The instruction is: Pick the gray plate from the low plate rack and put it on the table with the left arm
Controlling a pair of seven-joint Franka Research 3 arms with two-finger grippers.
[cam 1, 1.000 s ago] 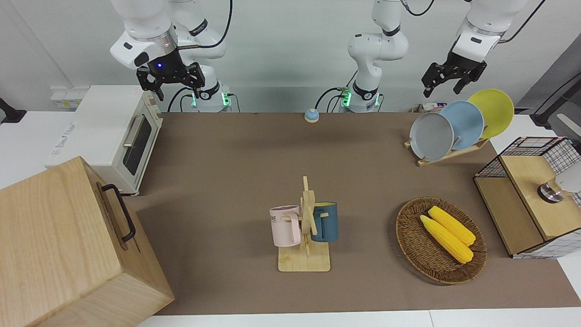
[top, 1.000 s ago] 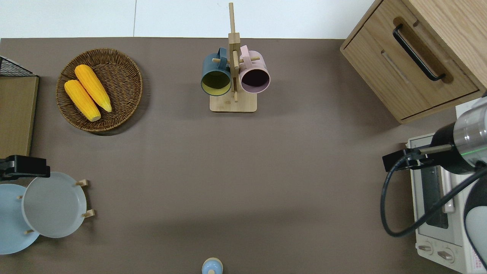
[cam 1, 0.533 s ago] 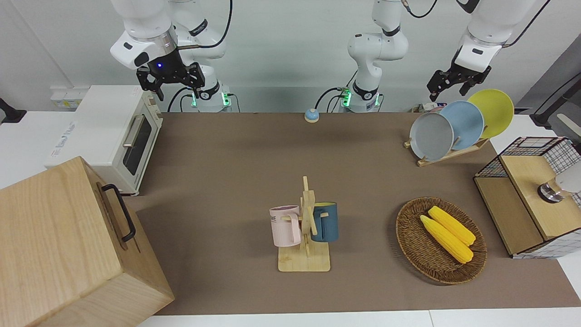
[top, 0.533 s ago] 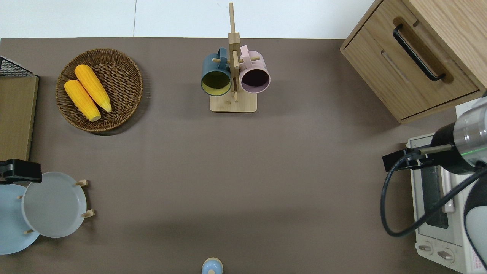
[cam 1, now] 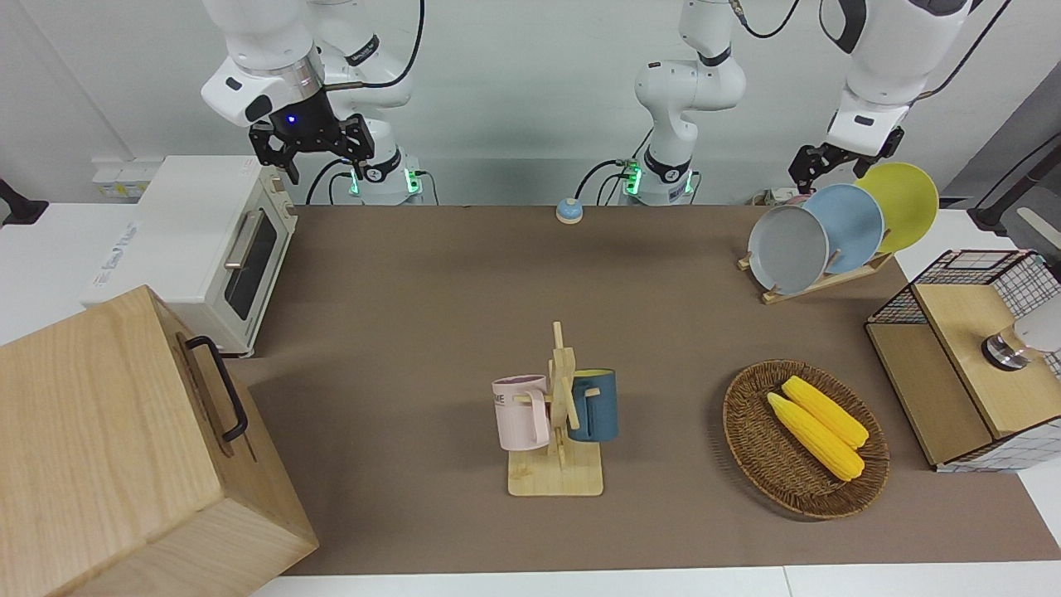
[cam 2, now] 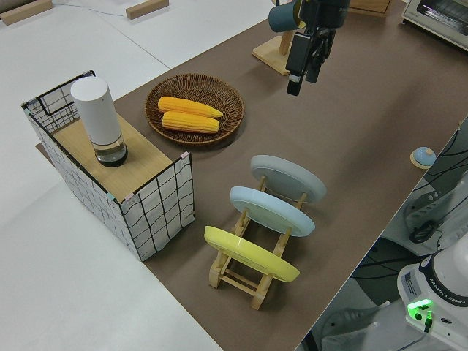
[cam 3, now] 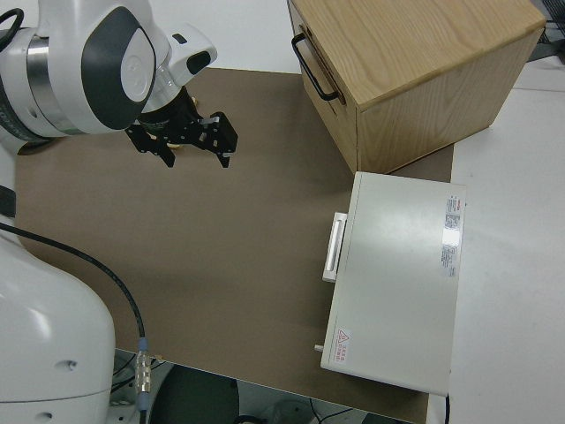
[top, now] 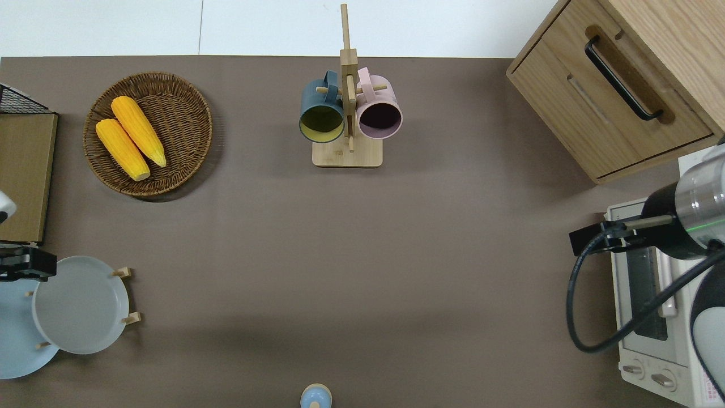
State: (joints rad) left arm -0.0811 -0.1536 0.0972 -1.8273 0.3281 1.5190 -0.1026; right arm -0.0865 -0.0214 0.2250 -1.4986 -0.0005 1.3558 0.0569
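Gray plate (cam 1: 787, 249) sits tilted in the low plate rack (cam 1: 816, 280), just below our left gripper (cam 1: 816, 162), which is empty; finger state we can't tell. Looks rigid, smooth, likely slippery; we'd pinch the raised top rim. Right arm parked.

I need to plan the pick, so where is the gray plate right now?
The gray plate leans in the low plate rack at the left arm's end of the table, beside the light blue plate and nearer to the robots than the corn basket.
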